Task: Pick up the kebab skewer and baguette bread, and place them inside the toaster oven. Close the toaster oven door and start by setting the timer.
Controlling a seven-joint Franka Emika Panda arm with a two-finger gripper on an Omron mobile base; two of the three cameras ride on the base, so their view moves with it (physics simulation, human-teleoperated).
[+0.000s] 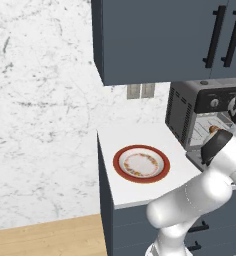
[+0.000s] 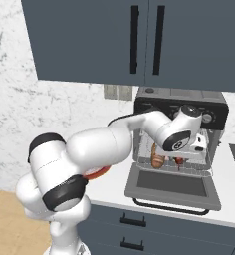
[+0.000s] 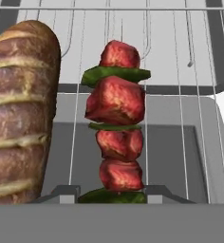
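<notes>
The toaster oven stands on the counter with the toaster oven door dropped open and flat. My hand reaches into its mouth. The baguette bread lies on the wire rack, at the left of the hand view and as a tan lump in the right base view. The kebab skewer, red meat chunks with green slices, runs straight out from my gripper over the rack beside the loaf. The gripper is shut on its near end. The oven and loaf also show in the left base view.
A red-rimmed plate lies bare on the white counter left of the oven; its rim peeks from behind my arm. Dark cabinets hang above. The black knob panel runs along the oven's top.
</notes>
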